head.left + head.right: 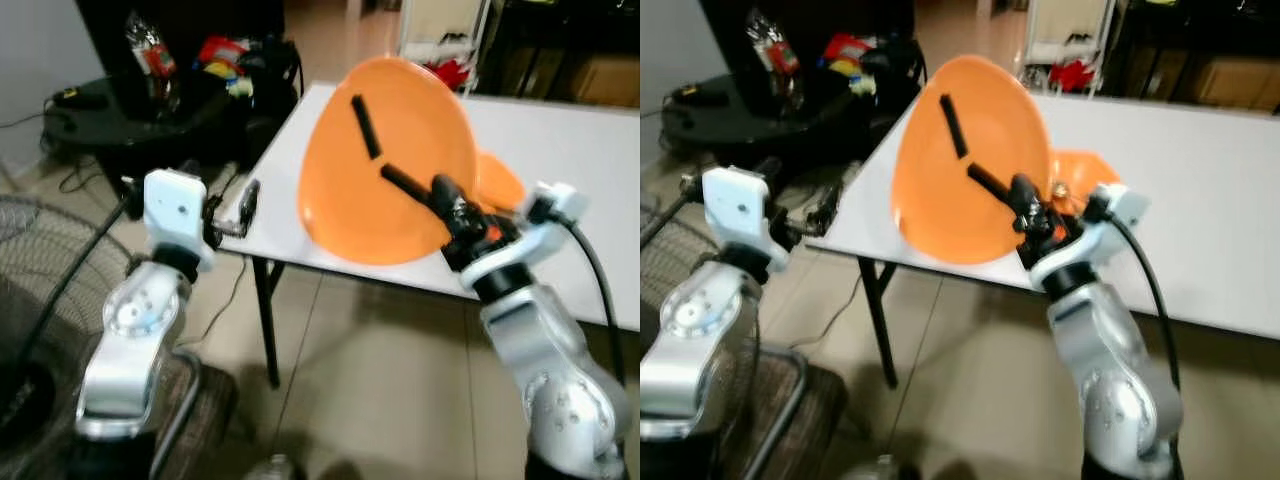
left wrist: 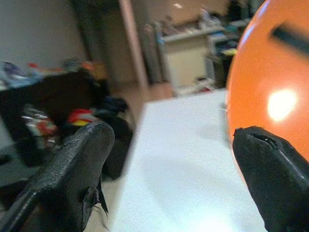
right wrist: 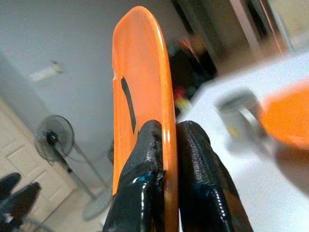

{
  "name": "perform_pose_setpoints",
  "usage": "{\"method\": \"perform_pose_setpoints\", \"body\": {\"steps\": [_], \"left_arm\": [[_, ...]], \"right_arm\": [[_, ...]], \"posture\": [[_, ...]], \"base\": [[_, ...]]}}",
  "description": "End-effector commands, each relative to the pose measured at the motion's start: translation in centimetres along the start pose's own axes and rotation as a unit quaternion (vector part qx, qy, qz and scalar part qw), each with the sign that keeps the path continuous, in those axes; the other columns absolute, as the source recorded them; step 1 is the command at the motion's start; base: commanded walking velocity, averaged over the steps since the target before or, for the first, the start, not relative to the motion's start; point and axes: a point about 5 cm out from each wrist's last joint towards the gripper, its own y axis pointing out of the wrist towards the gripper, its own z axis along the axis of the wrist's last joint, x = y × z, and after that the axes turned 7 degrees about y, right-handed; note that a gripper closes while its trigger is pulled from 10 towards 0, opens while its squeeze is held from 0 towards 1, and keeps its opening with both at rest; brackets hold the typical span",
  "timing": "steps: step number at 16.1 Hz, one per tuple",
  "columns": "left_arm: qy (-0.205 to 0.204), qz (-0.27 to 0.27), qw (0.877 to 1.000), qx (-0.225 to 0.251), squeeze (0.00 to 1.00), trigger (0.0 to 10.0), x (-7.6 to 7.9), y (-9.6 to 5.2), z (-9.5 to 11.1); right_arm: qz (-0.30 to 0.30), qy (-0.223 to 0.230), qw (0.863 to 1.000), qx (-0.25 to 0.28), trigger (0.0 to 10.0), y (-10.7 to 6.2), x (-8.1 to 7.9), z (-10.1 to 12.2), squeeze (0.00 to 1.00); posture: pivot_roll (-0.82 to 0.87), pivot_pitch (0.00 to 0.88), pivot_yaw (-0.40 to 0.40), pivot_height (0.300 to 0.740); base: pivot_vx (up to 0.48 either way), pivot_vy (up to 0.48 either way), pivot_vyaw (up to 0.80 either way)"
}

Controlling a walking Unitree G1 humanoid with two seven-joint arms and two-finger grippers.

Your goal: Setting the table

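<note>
The right gripper (image 3: 164,159) has its fingers clamped on the rim of an orange plate (image 1: 390,160), held on edge over the near edge of the white counter (image 1: 560,150). The plate is not yet laid; another orange dish (image 1: 497,180) already lies there. The left gripper (image 2: 178,169), fingers apart, moves by the counter's near left corner.

Two silver, rounded metal arms with screw-dotted joint discs end in white boxy wrist housings, black cables trailing alongside, and the long textured black-fingered left gripper (image 1: 235,212) and right gripper (image 1: 400,178), the right showing orange detailing.
</note>
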Motion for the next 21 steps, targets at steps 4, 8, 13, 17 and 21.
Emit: {"method": "perform_pose_setpoints", "body": {"steps": [4,8,13,17,21], "left_arm": [[-0.018,-0.134,0.991,0.012,0.0,10.0,2.6,-1.0,0.8],[-0.016,-0.193,0.981,0.005,0.0,10.0,3.4,-2.1,1.0],[-0.011,-0.227,0.974,-0.015,0.0,10.0,3.0,-3.3,1.0],[-0.002,-0.238,0.97,-0.051,0.0,10.0,2.9,-4.1,0.1],[0.01,-0.223,0.968,-0.115,0.0,10.0,2.8,-4.7,-1.8]], "right_arm": [[-0.072,0.104,0.987,-0.101,10.0,0.7,2.6,-1.8,0.0],[-0.085,0.207,0.96,-0.171,10.0,1.5,3.7,-3.4,0.0],[-0.104,0.396,0.899,-0.158,10.0,3.7,4.8,-4.0,0.0],[-0.155,0.426,0.877,-0.16,10.0,5.8,6.5,-4.3,0.0],[-0.205,0.425,0.869,-0.151,10.0,7.2,8.2,-4.4,0.0]], "posture": [[0.04,0.0,0.063,0.74],[0.05,0.0,0.056,0.74],[0.06,0.0,0.051,0.74],[0.07,0.0,0.051,0.74],[0.08,0.0,0.05,0.74]], "base": [[0.0,0.0,0.0],[0.0,0.0,0.0],[0.0,0.0,0.0],[0.0,0.0,0.0],[0.0,0.0,0.0]]}}
